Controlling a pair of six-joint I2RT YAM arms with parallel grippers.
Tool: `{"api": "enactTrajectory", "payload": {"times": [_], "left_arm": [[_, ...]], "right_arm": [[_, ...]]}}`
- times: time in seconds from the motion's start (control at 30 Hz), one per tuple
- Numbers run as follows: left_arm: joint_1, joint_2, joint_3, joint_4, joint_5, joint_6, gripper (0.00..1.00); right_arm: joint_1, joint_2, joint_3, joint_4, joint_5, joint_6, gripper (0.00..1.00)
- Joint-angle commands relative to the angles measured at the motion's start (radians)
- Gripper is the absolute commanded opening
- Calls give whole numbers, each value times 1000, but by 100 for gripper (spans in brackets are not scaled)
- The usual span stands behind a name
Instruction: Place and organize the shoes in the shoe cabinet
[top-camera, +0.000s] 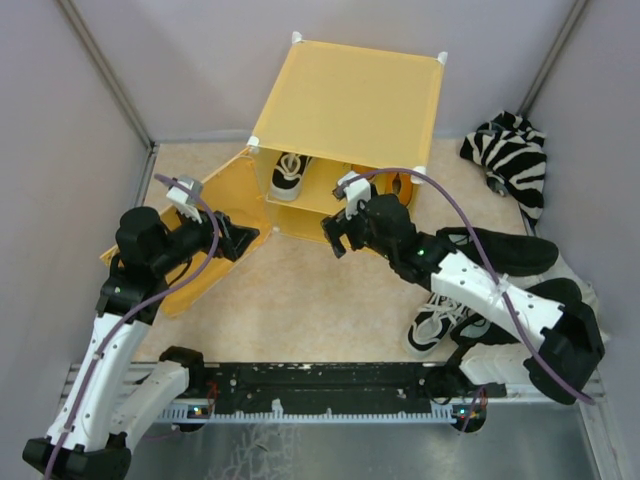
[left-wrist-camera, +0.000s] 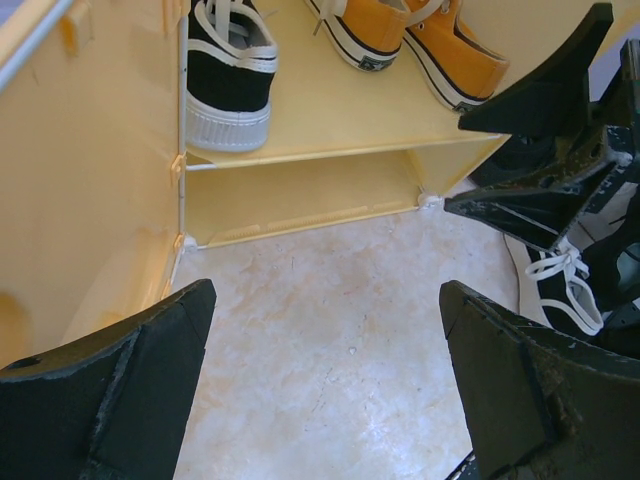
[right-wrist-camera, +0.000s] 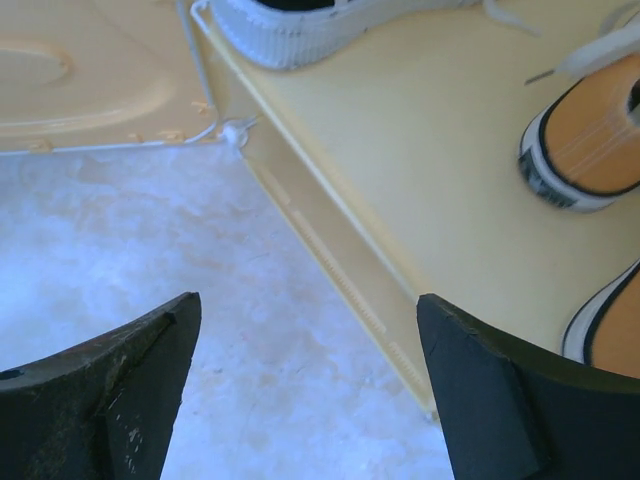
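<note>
Grey-lilac panel walls close in a beige marbled tabletop (top-camera: 300, 290), with a zebra cloth (top-camera: 510, 160) bunched in the far right corner. The shoe cabinet (top-camera: 340, 100) sits at centre back, and its door (top-camera: 232, 188) is swung open to the left. On the inner shelf (left-wrist-camera: 330, 120) there is one black-and-white sneaker (left-wrist-camera: 230, 70) at the left and the orange pair (left-wrist-camera: 400, 35) at the right. The lower compartment (left-wrist-camera: 300, 195) looks bare as far as it shows. The fourth shoe, the other black-and-white sneaker (top-camera: 440, 320), lies on the table near the right arm, well apart from the cabinet. Dark shapes behind that arm are not identifiable. The left gripper (left-wrist-camera: 327, 300) is spread wide and grasps nothing. It sits just beside the open door, aimed into the cabinet, probably there to keep the door out of the way, though contact is not clear. The right gripper (right-wrist-camera: 307, 305) is also released and empty, hanging just in front of the cabinet's lower front edge. Step in hand, by my read: three shoes are in, one is left, and the right arm is between placements. The next move likely calls for the right arm to pull back toward the near right, come down over the loose sneaker, clamp it across the collar or side, then carry it to the shelf and set it in the gap beside its mate. It needs to clear the shelf lip and avoid nudging the orange pair. The laces hang loose and could snag.
</note>
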Motion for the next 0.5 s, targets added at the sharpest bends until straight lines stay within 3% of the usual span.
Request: {"api": "enactTrajectory", "payload": {"times": [0.0,0.1,0.23,0.33,0.47], "left_arm": [[-6,-13,-4,36,5,0,99],[-6,-12,-3,38,4,-2,99],[-6,-2,3,41,14,-7,99],[-6,-4,6,41,17,-9,99],[-6,-9,7,41,18,-10,99]], "right_arm": [[54,-76,14,-196,41,179,87],[118,-106,51,-440,261,357,86],[123,-158,72,-782,435,746,82],[124,-189,38,-973,473,965,82],[124,-248,-65,-1067,420,1146,82]]}}
